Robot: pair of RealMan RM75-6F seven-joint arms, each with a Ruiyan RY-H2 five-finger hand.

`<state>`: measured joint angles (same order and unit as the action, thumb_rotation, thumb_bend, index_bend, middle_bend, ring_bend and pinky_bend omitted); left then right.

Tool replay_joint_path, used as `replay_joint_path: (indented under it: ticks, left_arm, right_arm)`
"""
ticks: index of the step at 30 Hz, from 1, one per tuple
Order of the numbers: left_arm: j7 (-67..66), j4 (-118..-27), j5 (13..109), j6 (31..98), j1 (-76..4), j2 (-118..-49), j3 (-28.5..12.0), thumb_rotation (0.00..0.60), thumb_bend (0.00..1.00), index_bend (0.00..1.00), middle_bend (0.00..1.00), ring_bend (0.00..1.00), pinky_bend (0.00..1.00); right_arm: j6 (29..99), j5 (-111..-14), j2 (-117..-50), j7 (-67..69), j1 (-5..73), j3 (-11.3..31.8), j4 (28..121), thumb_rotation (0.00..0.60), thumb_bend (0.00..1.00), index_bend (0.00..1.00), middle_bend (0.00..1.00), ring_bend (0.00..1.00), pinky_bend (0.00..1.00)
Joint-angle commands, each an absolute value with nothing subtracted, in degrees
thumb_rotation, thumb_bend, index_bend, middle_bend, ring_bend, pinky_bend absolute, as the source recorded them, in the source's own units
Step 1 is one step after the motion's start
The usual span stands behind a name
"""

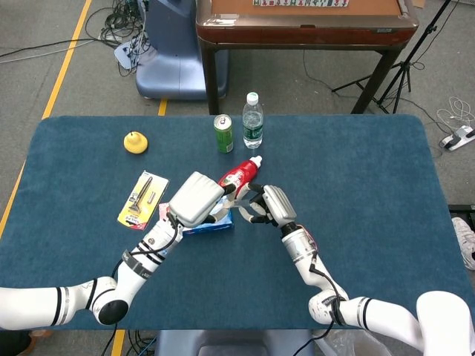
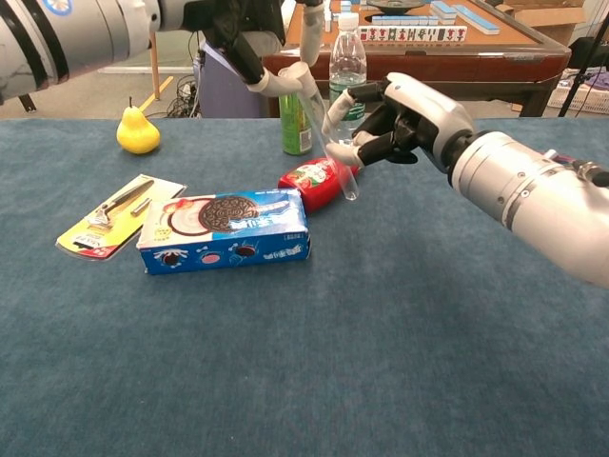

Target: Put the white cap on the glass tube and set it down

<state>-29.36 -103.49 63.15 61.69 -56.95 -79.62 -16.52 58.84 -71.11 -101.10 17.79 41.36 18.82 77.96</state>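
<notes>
In the chest view the clear glass tube hangs tilted above the table, its lower end over the red bottle. My right hand grips the tube around its middle. Coming in from the upper left, my left hand pinches the white cap at the tube's upper end; whether the cap sits fully on the tube I cannot tell. In the head view the left hand and right hand meet over the box, with the tube barely showing between them.
On the blue table lie an Oreo box, a red sauce bottle and a yellow tool card. Behind these stand a green can, a water bottle and a yellow pear.
</notes>
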Motion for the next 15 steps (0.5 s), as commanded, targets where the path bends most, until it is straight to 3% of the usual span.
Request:
replay_joint_path:
  ticks: [1,7,10,15]
  left_arm:
    - [-29.62,-103.31,62.40,61.57,-56.88,-79.37,-16.45,0.600,0.27,0.49,0.96,1.00,1.00]
    - [-29.47,-104.41,60.43,61.07,-56.36,-77.69,-16.32,0.600,0.27,0.13,0.90,0.97,1.00]
    - [-28.95,-104.96,60.36,61.23,-55.76,-76.64,-16.07,0.600,0.27,0.05,0.87,0.95,1.00]
    - [-28.02,-105.62,61.07,62.16,-54.10,-74.52,-15.23,0.600,0.27,0.04,0.83,0.90,1.00]
  right_arm:
    - [58.18,-71.04,-100.29,16.29,41.53,18.44,77.99,0.600,0.52,0.91,1.00,1.00,1.00]
    - [55.59,-70.68,-96.22,9.22,42.54,17.37,80.14,0.600,0.53,0.92,1.00,1.00,1.00]
    - [53.66,-69.74,-93.33,4.98,43.26,17.01,82.06,0.600,0.53,0.92,1.00,1.00,1.00]
    - [49.60,-68.06,-88.25,-1.62,45.10,16.31,85.54,0.600,0.54,0.93,1.00,1.00,1.00]
